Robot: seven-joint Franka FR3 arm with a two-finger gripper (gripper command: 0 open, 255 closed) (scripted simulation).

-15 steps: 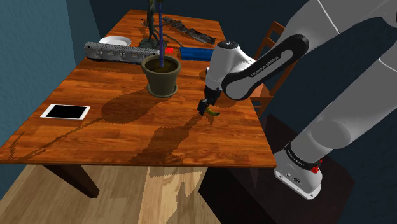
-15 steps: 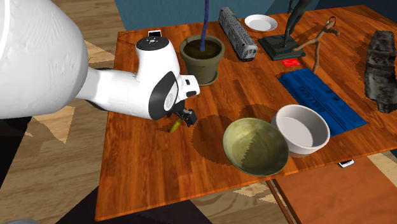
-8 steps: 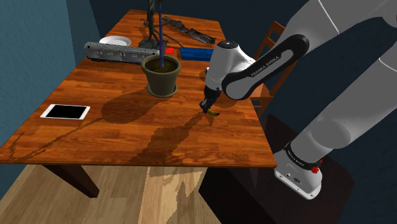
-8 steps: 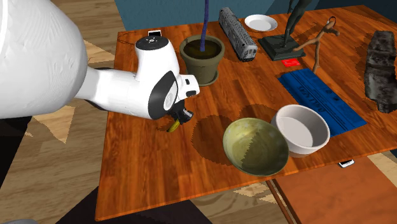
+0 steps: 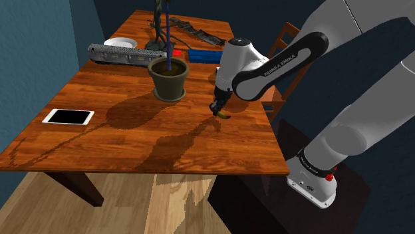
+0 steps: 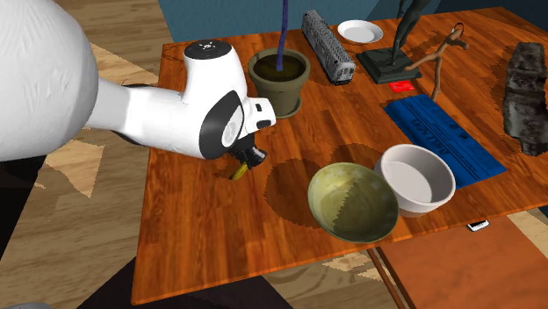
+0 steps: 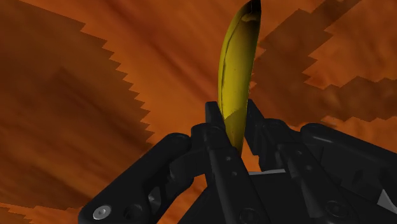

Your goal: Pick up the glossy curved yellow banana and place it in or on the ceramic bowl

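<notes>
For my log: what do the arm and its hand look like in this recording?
A bulky white arm of rounded segments, with dark grey bands at the joints. One band carries white lettering reading FRANKA EMIKA. The hand is all black, with two slim fingers and small visible screws.

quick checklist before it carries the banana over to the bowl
1. Pincer shut on banana: ok.
2. Banana lifted off table: cannot tell.
3. Which bowl is meant, olive bowl or white bowl: cannot tell.
4. Room inside both bowls: ok.
5. Plant pot off the line to the bowls: ok.
</notes>
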